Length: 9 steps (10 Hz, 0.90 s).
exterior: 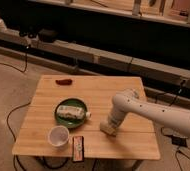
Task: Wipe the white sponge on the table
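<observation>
Firstly, we see a light wooden table [88, 92] made of planks, standing on a grey floor [8, 90] where black cables [26, 59] run. Behind it a long low ledge [103, 56] crosses the dim room. On the table there is a green plate [60, 120] with a pale wrapped item [72, 112] on it, a white cup [58, 136] near the front edge, a small dark packet [78, 148] just beside the cup, and a red object [64, 81] at the far left corner. The white arm [153, 112] comes in from the right and bends down to the board. The gripper [109, 125] is low over the front right part of the table, right of the plate. The white sponge [107, 132] lies directly under its tip, touching the wood. The gripper is closed, but if it holds the sponge or is only pressing on it, we cannot tell.
</observation>
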Motion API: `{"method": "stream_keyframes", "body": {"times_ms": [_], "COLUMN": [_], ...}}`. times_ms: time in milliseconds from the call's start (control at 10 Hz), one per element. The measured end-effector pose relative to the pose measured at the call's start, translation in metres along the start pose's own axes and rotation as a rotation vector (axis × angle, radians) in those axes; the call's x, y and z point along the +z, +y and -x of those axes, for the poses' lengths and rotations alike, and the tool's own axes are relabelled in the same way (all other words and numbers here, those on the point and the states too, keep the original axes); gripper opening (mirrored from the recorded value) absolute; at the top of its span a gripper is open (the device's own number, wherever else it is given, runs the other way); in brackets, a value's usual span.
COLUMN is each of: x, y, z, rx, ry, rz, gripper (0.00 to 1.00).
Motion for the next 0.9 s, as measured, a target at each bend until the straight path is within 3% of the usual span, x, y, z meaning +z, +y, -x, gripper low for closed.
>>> {"method": "stream_keyframes", "body": {"times_ms": [300, 500, 700, 900], "x": [-0.002, -0.001, -0.008, -0.022], "y": [0.003, 0.025, 0.060, 0.092], "z": [0.035, 0.068, 0.097, 0.122], "rx": [0.061, 0.137, 0.216, 0.276], "ry": [0.024, 0.061, 0.102, 0.102], "rz": [-0.006, -0.007, 0.016, 0.047], "gripper": [0.00, 0.00, 0.00, 0.00]}}
